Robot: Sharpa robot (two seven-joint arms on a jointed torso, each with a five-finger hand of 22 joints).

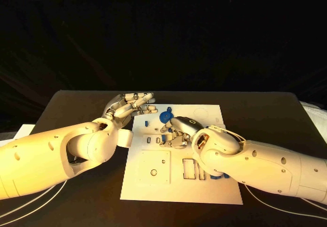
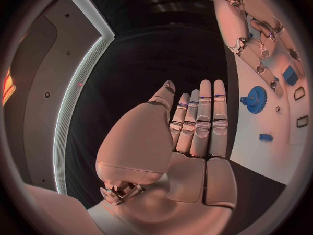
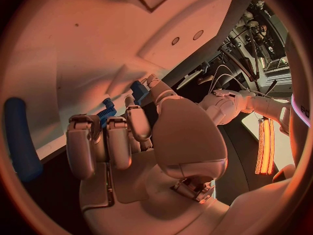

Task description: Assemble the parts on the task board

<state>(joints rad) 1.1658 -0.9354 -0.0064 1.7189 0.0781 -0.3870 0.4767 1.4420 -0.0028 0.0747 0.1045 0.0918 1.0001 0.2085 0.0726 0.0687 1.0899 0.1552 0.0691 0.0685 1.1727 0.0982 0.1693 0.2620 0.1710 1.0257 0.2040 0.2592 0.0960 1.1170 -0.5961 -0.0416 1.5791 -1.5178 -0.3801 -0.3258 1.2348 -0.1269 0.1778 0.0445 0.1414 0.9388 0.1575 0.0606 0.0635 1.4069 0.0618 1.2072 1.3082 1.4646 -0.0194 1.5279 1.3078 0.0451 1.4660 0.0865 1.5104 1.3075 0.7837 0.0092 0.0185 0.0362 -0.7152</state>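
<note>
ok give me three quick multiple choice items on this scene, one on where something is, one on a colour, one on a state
1. Where is the left hand?
A. beside the task board's far left corner
B. on its near edge
C. under the table

2. What colour is the gear on the board?
A. red
B. blue
C. green

3. How is the left hand?
A. gripping a part
B. closed in a fist
C. open, fingers straight

Answers: 1 A, the head view shows it beside that corner; 2 B, the left wrist view shows a blue toothed wheel; 3 C, its palm is bare and its fingers are extended.
</note>
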